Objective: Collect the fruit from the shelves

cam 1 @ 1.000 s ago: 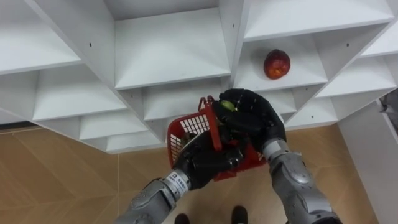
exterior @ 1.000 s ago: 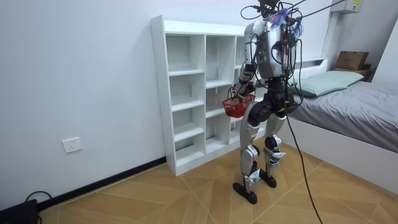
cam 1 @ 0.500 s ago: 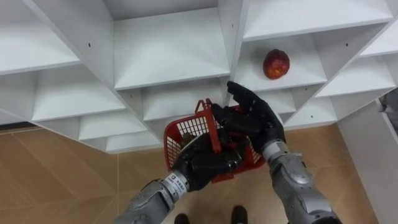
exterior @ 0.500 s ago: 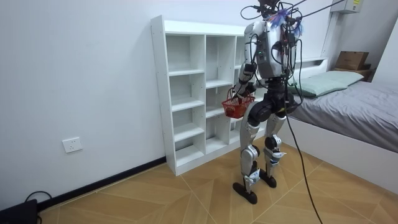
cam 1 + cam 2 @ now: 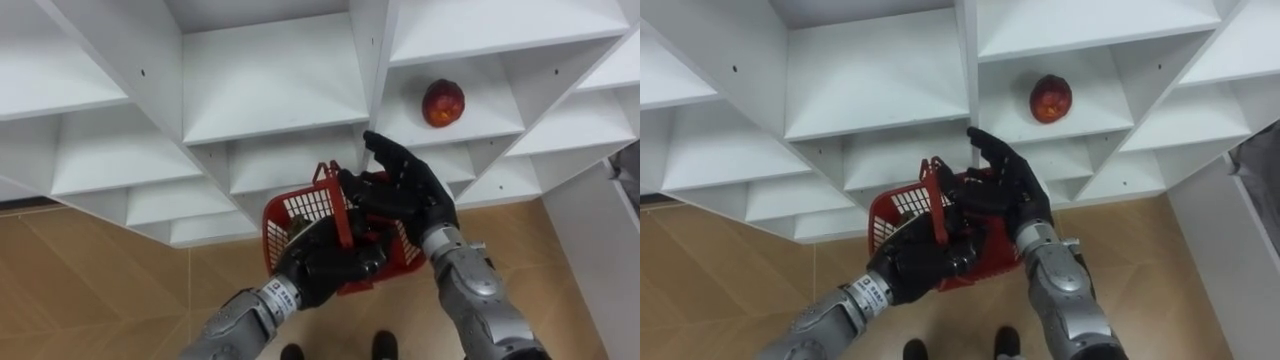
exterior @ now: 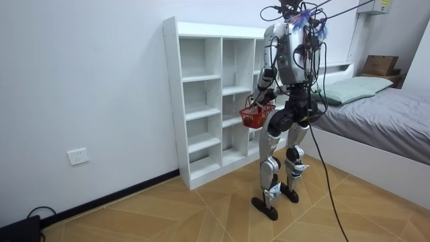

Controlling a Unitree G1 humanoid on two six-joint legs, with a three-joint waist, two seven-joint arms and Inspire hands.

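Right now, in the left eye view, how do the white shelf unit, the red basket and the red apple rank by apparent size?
1. white shelf unit, by far the largest.
2. red basket, nearer the camera, yet clearly bigger than the fruit.
3. red apple, smallest.

Home bedroom: bed (image 6: 390, 121) (pillow (image 6: 351, 87) on it), white closet (image 6: 172, 101), wood floor (image 6: 168, 215).

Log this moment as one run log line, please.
stance: standing at white shelf unit | left hand: gripping red basket | right hand: open above basket | red apple: on shelf, not collected
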